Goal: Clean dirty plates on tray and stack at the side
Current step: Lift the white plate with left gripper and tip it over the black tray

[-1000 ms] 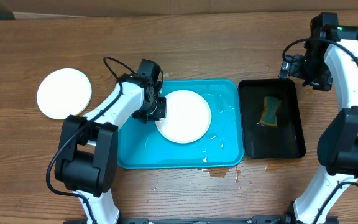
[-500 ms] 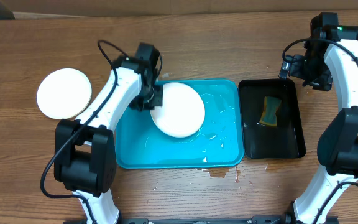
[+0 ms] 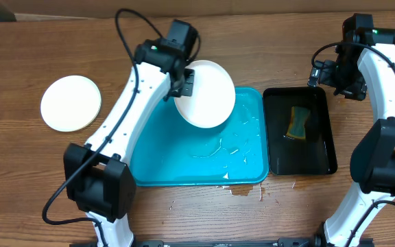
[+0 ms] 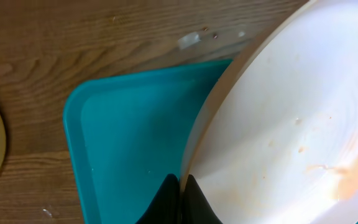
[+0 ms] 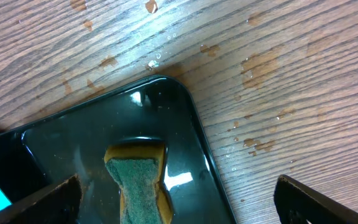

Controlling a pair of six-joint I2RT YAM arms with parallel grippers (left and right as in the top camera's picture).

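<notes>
pinching the rim of a white plate (image 3: 208, 95), the left gripper (image 3: 186, 84) has its fingers closed on it and holds it tilted above the far edge of the turquoise tray (image 3: 177, 175). orange smears (image 4: 328, 171) show on its face. another plate (image 3: 70, 103) lies on the table at the left. the right gripper (image 3: 319, 74) hangs with fingers spread over the far end of the black tray (image 3: 321, 161), sponge (image 3: 297, 121) untouched. such a thin edge grip on a likely wet plate may slip or swing, and stacking it unwiped would soil the other.

white plate (image 3: 208, 99), pinched in the left jaws, lifted off the tray (image 3: 177, 158), carried toward its far edge
</notes>
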